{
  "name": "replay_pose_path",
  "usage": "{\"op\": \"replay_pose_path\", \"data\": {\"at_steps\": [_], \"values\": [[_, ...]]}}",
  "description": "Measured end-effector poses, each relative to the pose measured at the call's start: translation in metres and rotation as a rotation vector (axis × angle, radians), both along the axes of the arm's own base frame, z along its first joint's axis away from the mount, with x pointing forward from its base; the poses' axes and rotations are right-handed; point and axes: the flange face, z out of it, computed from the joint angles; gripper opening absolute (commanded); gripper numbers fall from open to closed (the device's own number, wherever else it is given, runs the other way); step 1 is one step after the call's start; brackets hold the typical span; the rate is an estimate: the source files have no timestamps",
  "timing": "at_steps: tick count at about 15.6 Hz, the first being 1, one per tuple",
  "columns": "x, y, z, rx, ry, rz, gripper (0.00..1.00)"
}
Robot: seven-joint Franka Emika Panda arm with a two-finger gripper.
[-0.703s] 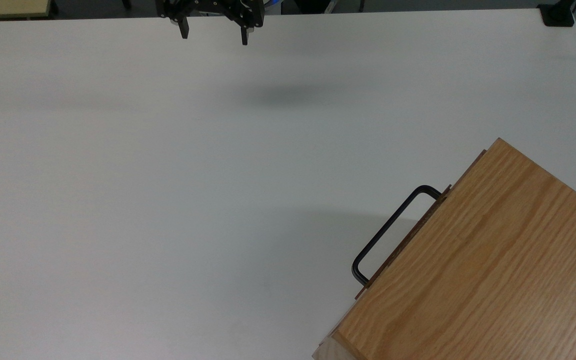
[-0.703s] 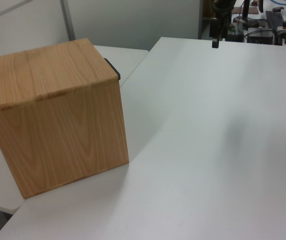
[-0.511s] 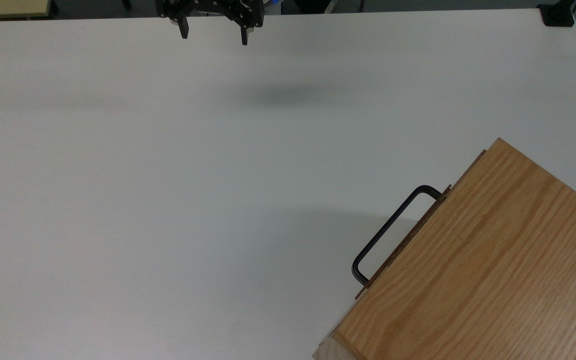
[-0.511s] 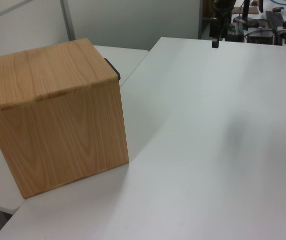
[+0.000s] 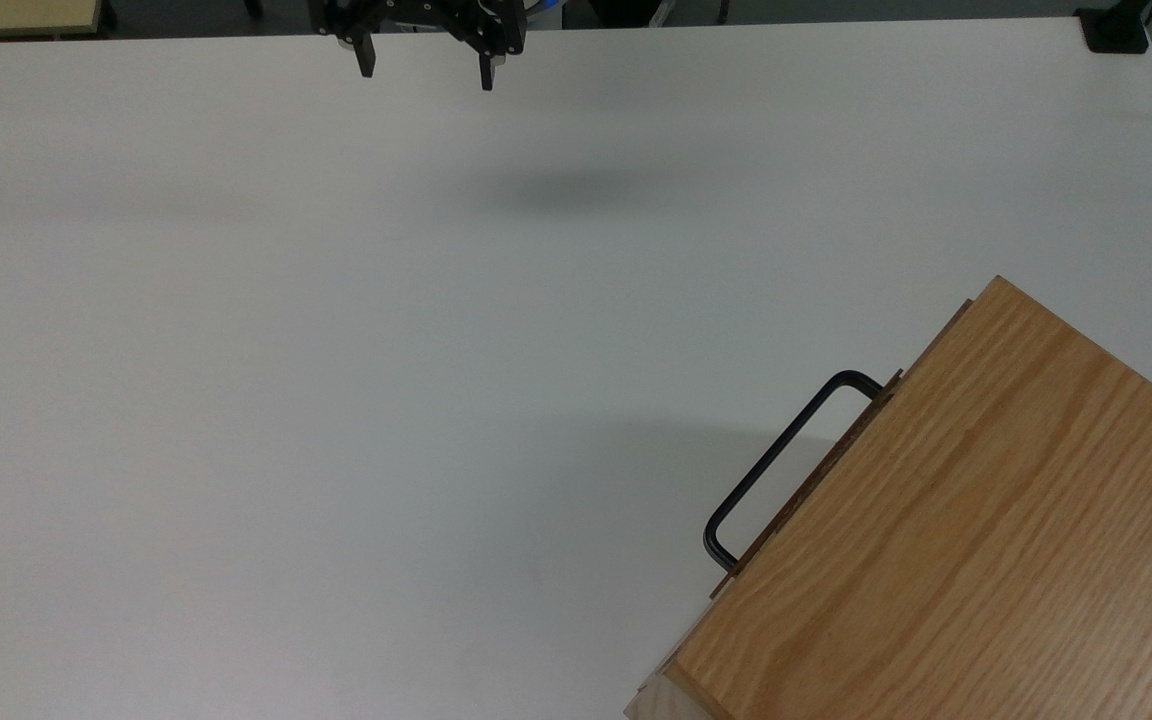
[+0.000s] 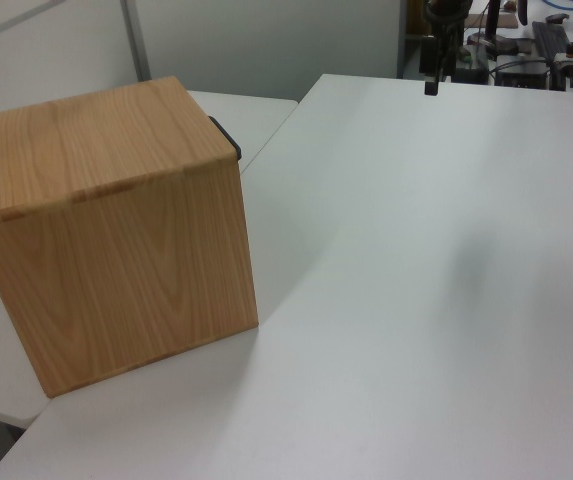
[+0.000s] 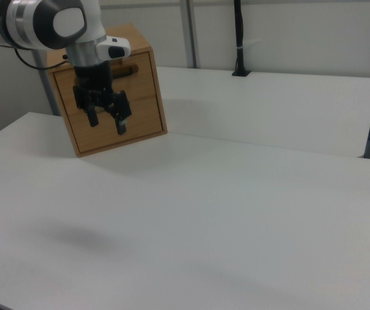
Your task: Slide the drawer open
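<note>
Nothing has moved: your gripper point(image 5: 426, 70) hangs spread and empty, well apart from the drawer point(image 7: 107, 87). Take its stiff, thin black handle point(image 5: 774, 465) mid-bar; expect rail friction.

A grained oak cabinet point(image 5: 966, 540), a black drawer handle point(image 5: 781, 450), a black gripper point(image 5: 426, 72) and a plain white table point(image 5: 336, 350) are seen.

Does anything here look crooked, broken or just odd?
Nothing broken or spilled. The wooden cabinet sits turned at an angle to the white table's edges, and the open gripper hangs far from the drawer's handle.
</note>
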Motion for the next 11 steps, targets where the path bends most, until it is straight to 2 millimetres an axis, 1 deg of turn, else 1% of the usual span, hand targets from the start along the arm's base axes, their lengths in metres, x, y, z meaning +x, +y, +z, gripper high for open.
{"op": "replay_pose_path", "data": {"at_steps": [7, 11], "values": [[0.0011, -0.0001, 0.0058, 0.007, -0.012, -0.007, 1.0], [0.0035, 0.0006, 0.0005, 0.011, -0.003, -0.024, 1.0]]}}
